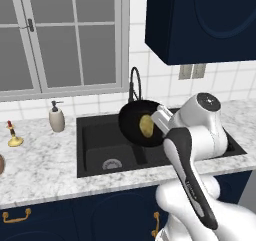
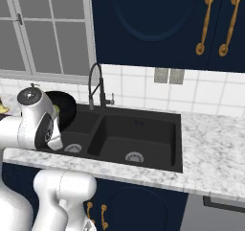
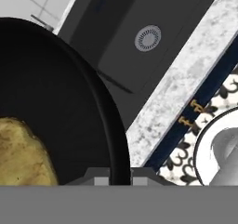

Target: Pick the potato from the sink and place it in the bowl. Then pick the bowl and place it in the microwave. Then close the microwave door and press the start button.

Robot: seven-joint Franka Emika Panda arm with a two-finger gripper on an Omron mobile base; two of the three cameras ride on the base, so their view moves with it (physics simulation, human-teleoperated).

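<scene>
The glossy black bowl hangs tilted above the black sink, its opening turned toward the left base camera. The yellowish potato lies inside it against the lower wall. My gripper is shut on the bowl's rim at its right side. In the hand view the rim runs down between my gripper's tips, with the potato at the lower left and the sink with its drain at the top. From the right base view the bowl peeks out behind my arm, over the sink. The microwave and its door are out of view.
A black arched faucet rises just behind the bowl. On the marble counter to the left stand a soap dispenser and a small yellow holder. A navy wall cabinet hangs overhead at the right. Windows line the back wall.
</scene>
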